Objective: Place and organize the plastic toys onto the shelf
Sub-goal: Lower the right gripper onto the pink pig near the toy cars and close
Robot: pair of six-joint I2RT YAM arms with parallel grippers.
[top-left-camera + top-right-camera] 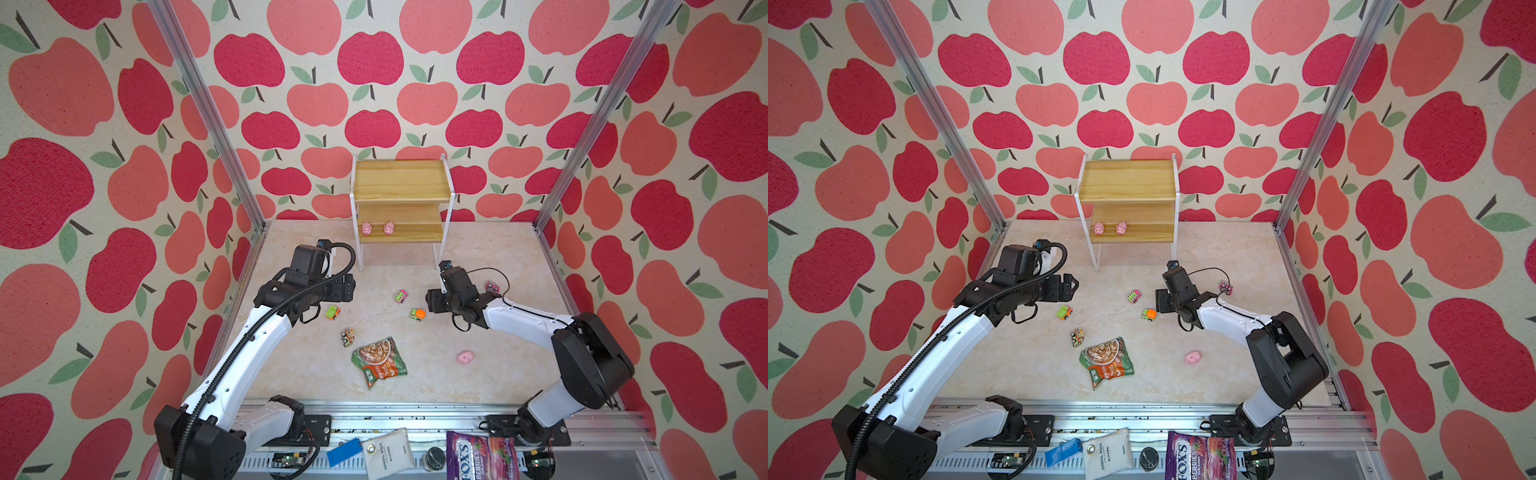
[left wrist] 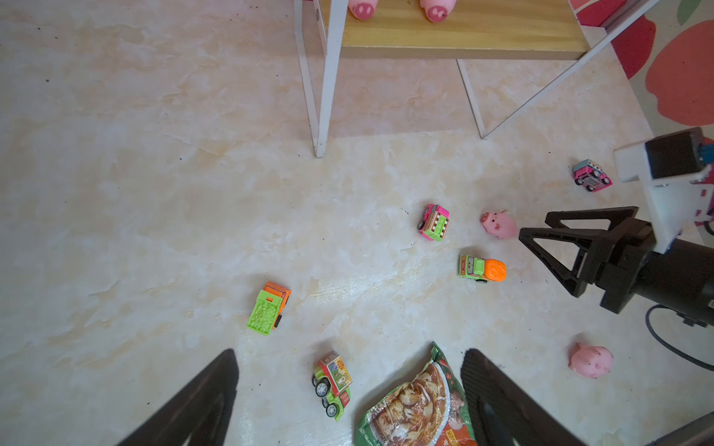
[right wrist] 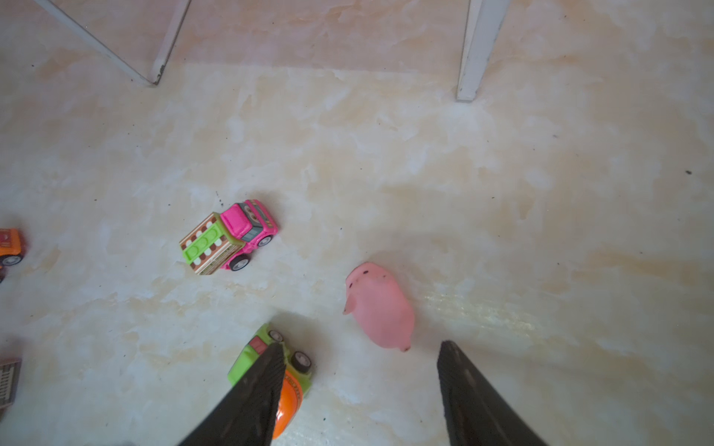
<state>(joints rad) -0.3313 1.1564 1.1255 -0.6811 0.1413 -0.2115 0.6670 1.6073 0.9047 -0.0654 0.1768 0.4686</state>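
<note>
Judging lower-centre pig [image 3: 380,307] light, soft, squashy: pinch flanks gently; right gripper [image 3: 360,345] and left gripper [image 2: 349,352] gape empty.

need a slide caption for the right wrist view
Open right gripper lined up on a pink pig on the tabletop, pink truck and green-orange truck nearby.

A green-and-orange snack packet [image 1: 379,360] lay on the pale marbled table [image 1: 498,257], near its front middle. Along the front rail sat a blue card [image 1: 344,452], a white sachet [image 1: 388,453], a round black lid [image 1: 435,457] and a purple candy bag [image 1: 467,455]. Apple-print walls [image 1: 374,62] enclosed the table.
</note>
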